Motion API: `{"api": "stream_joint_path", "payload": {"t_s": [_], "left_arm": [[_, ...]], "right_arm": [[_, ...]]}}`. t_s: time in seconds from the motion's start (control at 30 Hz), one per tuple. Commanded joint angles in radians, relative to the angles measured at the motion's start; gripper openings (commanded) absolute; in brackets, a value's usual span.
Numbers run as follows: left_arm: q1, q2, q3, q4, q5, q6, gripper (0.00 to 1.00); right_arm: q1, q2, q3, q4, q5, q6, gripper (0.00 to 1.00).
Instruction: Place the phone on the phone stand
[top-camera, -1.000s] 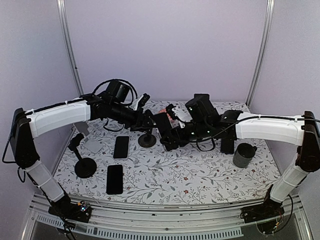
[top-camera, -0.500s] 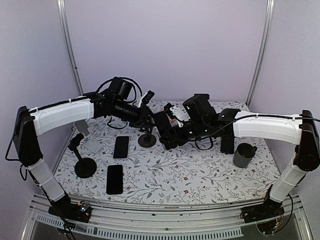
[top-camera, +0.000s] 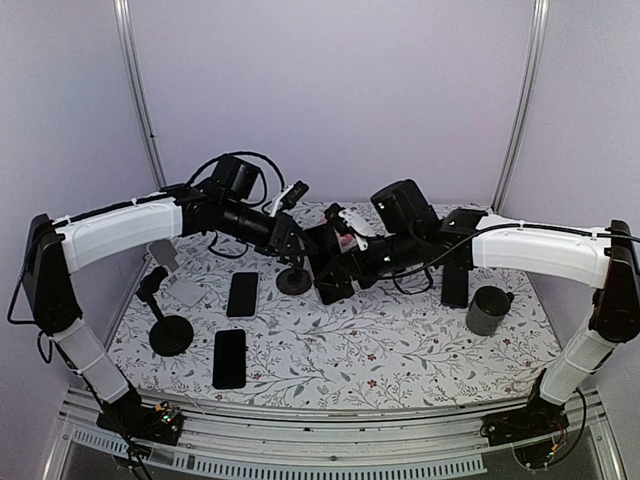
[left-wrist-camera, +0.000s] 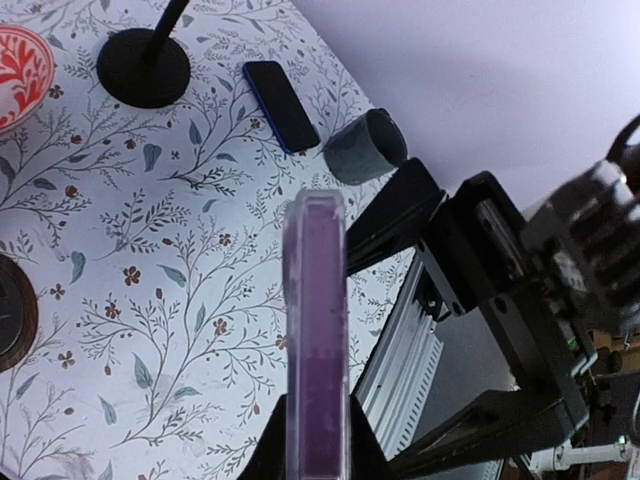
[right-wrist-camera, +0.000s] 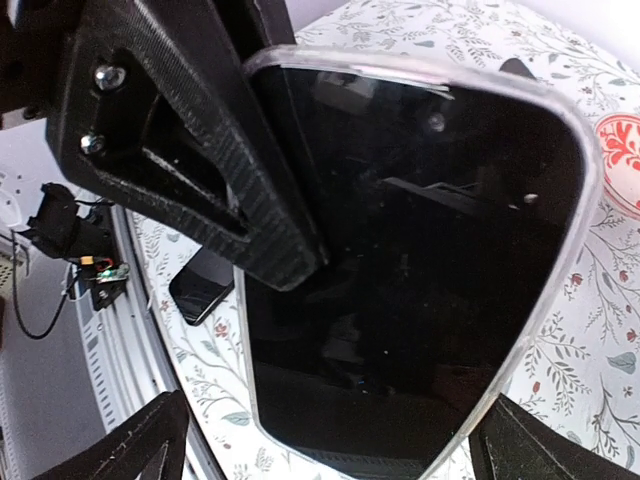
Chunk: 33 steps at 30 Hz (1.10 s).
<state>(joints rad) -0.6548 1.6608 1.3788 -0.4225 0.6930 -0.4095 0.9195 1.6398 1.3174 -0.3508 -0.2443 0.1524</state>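
The phone (top-camera: 323, 246) hangs in the air over the middle of the table, between the two grippers. In the left wrist view it shows edge-on as a purple-cased slab (left-wrist-camera: 316, 320), and my left gripper (left-wrist-camera: 316, 445) is shut on its lower end. In the right wrist view its dark screen (right-wrist-camera: 420, 270) fills the frame. My right gripper (right-wrist-camera: 335, 455) is open, its fingertips (right-wrist-camera: 130, 450) apart from the phone's sides. One black finger of the left gripper (right-wrist-camera: 190, 140) lies over the screen's upper left. A black phone stand (top-camera: 293, 281) stands just below the left gripper (top-camera: 290, 238); the right gripper (top-camera: 336, 272) is beside it.
Another black stand (top-camera: 170, 335) with a stem rises at the left. Two dark phones (top-camera: 242, 293) (top-camera: 229, 357) lie flat on the floral cloth. A grey cup (top-camera: 487, 310) and another black phone sit at the right. A red patterned dish (left-wrist-camera: 20, 60) is near the back.
My left gripper has shut on the phone. My right gripper has opened wider and let the phone go. Both arms shifted slightly.
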Motion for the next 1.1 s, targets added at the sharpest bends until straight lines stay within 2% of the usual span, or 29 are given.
{"api": "stream_joint_path", "payload": {"t_s": [0.0,0.17,0.37,0.6,0.67,0.83,0.93,1.07], "left_arm": [[0.006,-0.104,-0.038,0.064,0.149,0.122,0.00],[0.007,-0.158,-0.076,0.054,0.230,0.191,0.00],[0.024,-0.223,-0.102,0.026,0.233,0.235,0.00],[0.060,-0.283,-0.144,0.015,0.222,0.245,0.00],[0.070,-0.298,-0.150,0.004,0.193,0.242,0.00],[0.100,-0.344,-0.171,0.017,0.076,0.172,0.00],[0.110,-0.377,-0.197,0.031,-0.042,0.094,0.00],[0.119,-0.426,-0.237,0.088,-0.060,0.024,0.00]], "right_arm": [[-0.024,-0.085,-0.034,0.032,-0.187,-0.005,0.99],[-0.030,-0.086,-0.054,0.039,-0.299,-0.010,0.94],[-0.029,-0.068,-0.053,0.044,-0.363,-0.019,0.89],[-0.029,-0.031,-0.023,0.051,-0.447,-0.017,0.77],[-0.030,-0.032,-0.023,0.053,-0.410,-0.010,0.79],[-0.002,-0.055,-0.016,0.080,-0.210,0.001,0.99],[0.028,-0.020,0.036,0.070,-0.119,-0.014,0.99],[0.071,0.069,0.150,-0.002,0.038,-0.056,0.99]]}}
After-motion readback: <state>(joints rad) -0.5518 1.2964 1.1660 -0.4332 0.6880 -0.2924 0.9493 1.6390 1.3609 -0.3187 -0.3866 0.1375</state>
